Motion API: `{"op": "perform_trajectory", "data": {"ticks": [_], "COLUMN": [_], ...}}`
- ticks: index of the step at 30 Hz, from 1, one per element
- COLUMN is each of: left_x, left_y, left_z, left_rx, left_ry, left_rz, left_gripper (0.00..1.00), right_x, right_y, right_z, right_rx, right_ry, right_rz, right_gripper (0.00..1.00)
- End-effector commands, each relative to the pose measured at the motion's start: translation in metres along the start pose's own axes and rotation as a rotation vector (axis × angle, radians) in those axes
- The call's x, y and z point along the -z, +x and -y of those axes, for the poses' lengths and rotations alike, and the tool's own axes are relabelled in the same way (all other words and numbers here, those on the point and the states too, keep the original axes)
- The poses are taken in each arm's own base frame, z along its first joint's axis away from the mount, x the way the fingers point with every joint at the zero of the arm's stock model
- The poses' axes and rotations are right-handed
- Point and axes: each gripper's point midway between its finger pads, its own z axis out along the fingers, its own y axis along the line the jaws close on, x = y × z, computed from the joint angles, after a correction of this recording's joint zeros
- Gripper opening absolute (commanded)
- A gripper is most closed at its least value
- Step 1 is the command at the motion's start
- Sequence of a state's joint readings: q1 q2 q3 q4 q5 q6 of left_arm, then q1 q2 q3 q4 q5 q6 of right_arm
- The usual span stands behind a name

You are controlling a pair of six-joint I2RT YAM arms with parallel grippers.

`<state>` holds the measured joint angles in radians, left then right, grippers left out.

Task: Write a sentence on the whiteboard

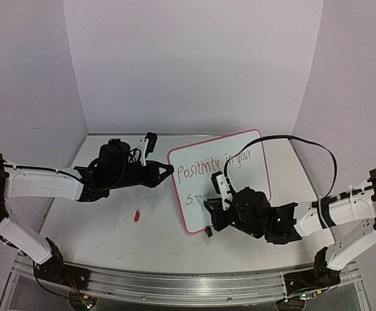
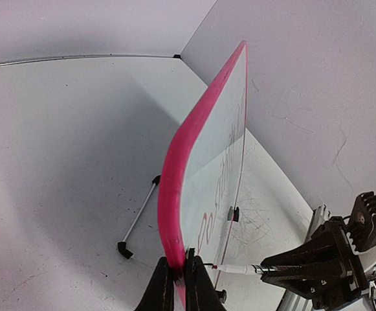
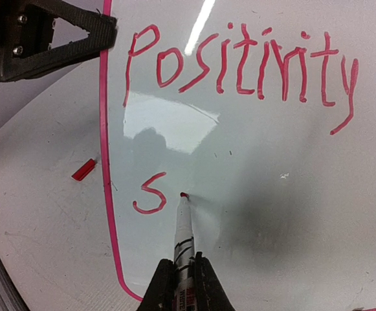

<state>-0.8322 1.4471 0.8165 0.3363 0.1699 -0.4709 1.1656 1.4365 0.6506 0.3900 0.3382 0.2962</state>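
Note:
The whiteboard (image 1: 239,178) with its pink-red frame stands tilted at mid-table. The sentence (image 3: 239,65) is in red: "Positivity in your" on the top line and a lone "S" (image 3: 150,194) below. My left gripper (image 2: 180,272) is shut on the board's left frame edge (image 2: 175,194). My right gripper (image 3: 183,265) is shut on a white marker (image 3: 183,227). The marker's red tip touches the board just right of the "S". From above, the left gripper (image 1: 170,170) sits at the board's left edge and the right gripper (image 1: 208,204) at its lower left.
A red marker cap (image 1: 136,216) lies on the table left of the board, also in the right wrist view (image 3: 83,169). A thin metal rod with black feet (image 2: 139,217) lies behind the board. White walls close in the back and sides.

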Motion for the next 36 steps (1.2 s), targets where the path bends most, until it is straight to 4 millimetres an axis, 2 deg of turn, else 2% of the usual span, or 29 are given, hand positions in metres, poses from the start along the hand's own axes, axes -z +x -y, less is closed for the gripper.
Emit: {"op": "perform_trajectory", "data": {"ticks": [1, 8, 20, 28, 36], "left_x": [-0.004, -0.004, -0.005, -0.006, -0.006], "left_y": [-0.008, -0.007, -0.008, -0.008, -0.009], "left_z": [-0.006, -0.006, -0.005, -0.005, -0.003], "left_rx": [-0.043, -0.042, -0.042, -0.041, -0.041], "left_ry": [-0.041, -0.041, -0.040, -0.037, -0.035], "left_rz": [0.013, 0.011, 0.011, 0.009, 0.009], "left_gripper": [0.00, 0.00, 0.00, 0.00, 0.00], "right_x": [-0.004, 0.001, 0.007, 0.009, 0.005], "right_y": [-0.008, 0.002, 0.007, 0.001, -0.016], "right_z": [-0.005, -0.001, 0.006, 0.013, 0.012], "right_rx": [-0.006, -0.009, -0.013, -0.022, -0.046], "right_ry": [-0.014, -0.013, 0.004, 0.040, 0.063], "right_rz": [0.010, -0.015, -0.022, -0.001, 0.055], "right_gripper": [0.00, 0.00, 0.00, 0.00, 0.00]}}
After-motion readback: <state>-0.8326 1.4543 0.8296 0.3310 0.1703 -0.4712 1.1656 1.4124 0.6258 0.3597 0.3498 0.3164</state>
